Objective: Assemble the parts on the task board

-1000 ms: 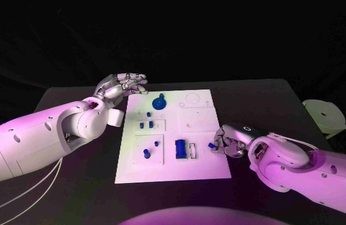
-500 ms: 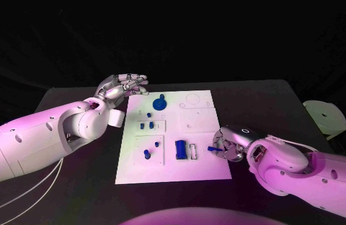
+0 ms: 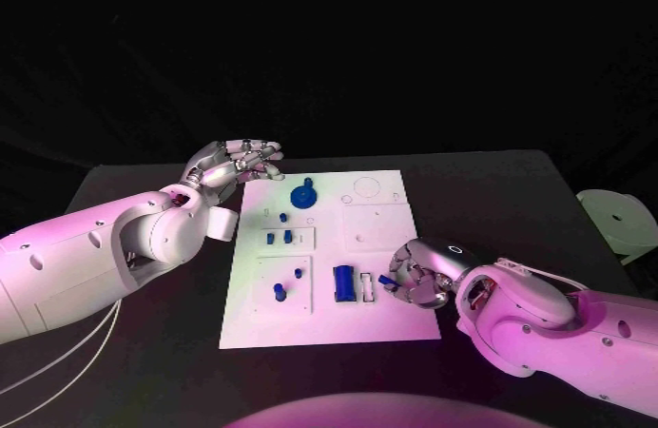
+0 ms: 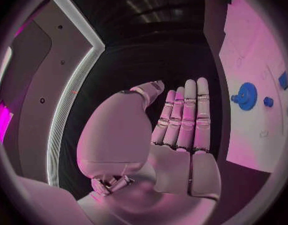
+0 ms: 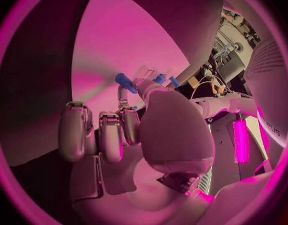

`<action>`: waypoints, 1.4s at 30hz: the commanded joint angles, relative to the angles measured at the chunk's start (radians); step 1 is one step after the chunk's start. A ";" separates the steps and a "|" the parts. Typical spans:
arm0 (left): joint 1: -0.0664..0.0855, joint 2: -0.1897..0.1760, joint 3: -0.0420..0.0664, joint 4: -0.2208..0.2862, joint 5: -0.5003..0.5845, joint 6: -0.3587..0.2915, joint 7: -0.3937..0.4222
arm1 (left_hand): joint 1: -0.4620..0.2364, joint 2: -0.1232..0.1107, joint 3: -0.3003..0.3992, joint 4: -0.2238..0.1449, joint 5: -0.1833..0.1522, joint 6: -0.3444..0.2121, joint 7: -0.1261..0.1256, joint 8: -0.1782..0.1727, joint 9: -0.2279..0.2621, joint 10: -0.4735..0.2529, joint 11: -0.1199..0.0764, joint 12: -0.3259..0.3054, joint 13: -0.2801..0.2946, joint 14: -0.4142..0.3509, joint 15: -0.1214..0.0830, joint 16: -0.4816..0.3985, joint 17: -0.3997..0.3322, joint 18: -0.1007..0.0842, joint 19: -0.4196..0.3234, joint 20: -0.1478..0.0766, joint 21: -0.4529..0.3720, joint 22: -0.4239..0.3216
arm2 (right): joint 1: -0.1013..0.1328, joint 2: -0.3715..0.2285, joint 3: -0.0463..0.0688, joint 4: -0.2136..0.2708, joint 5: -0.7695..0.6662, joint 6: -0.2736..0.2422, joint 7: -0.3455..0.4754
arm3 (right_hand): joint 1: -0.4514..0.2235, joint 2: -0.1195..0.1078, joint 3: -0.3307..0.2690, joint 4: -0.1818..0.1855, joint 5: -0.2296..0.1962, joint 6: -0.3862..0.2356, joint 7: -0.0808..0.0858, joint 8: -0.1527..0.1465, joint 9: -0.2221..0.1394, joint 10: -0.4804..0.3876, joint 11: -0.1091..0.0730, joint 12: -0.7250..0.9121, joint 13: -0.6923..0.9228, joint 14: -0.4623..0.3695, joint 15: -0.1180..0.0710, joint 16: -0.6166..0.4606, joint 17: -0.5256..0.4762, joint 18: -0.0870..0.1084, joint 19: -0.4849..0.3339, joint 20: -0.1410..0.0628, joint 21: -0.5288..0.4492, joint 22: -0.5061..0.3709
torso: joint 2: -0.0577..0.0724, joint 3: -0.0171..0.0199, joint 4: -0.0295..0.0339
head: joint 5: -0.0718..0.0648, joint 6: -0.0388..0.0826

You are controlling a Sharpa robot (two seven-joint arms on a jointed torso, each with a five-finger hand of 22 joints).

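Right hand (image 3: 418, 276) further onto task board (image 3: 384, 323)

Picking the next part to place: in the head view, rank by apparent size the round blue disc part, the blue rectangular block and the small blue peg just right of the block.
1. Round blue disc part
2. Blue rectangular block, close to the disc, so that order is unsure
3. Small blue peg, pinched in the right hand, partly hidden

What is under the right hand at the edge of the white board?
The right hand is over the right edge of the task board. A small blue part shows at its fingertips, seemingly pinched. The board surface beneath the palm is covered, so anything there cannot be seen.
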 commanded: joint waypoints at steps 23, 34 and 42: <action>0.000 0.002 0.001 0.006 -0.004 0.024 0.003 | 0.007 0.001 0.000 -0.008 0.002 -0.011 0.003 0.004 -0.002 -0.008 -0.002 0.007 0.000 -0.006 0.002 0.004 -0.002 0.010 0.004 0.001 0.000 0.002 | -0.002 0.086 0.000 -0.056 0.162 0.026 0.015 | -0.191 0.007 0.095 0.004 -0.035 0.011 -0.008 0.019 0.053 0.012 -0.002 0.007 0.106 0.095 -0.008 0.002 0.209 -0.015 0.034 -0.009 0.001 0.202 | 0.000 0.0007 -0.0013 | -0.001 -0.008; 0.000 0.003 0.001 0.005 -0.005 0.027 0.001 | 0.006 0.000 0.000 -0.009 0.002 -0.012 0.004 0.004 -0.002 -0.010 -0.002 0.006 0.000 -0.007 0.002 0.003 -0.003 0.009 0.003 0.001 0.000 0.002 | -0.004 0.096 0.000 -0.063 0.165 0.036 0.013 | -0.214 0.005 0.092 0.015 -0.051 0.014 -0.009 0.021 0.057 0.012 -0.003 0.003 0.104 0.095 -0.009 0.003 0.211 -0.016 0.034 -0.009 0.003 0.203 | -0.001 0.0007 -0.0021 | 0.000 -0.008; 0.000 0.003 0.001 0.005 -0.005 0.028 0.001 | 0.006 0.000 0.000 -0.009 0.002 -0.012 0.004 0.004 -0.002 -0.010 -0.002 0.006 0.000 -0.007 0.002 0.003 -0.003 0.009 0.003 0.001 0.000 0.002 | -0.005 0.104 0.000 -0.071 0.166 0.030 0.013 | -0.243 0.005 0.087 0.032 -0.094 0.017 -0.010 0.024 0.061 0.012 -0.004 0.001 0.102 0.095 -0.010 0.003 0.210 -0.015 0.034 -0.010 0.002 0.202 | 0.000 0.0006 -0.0011 | -0.002 -0.005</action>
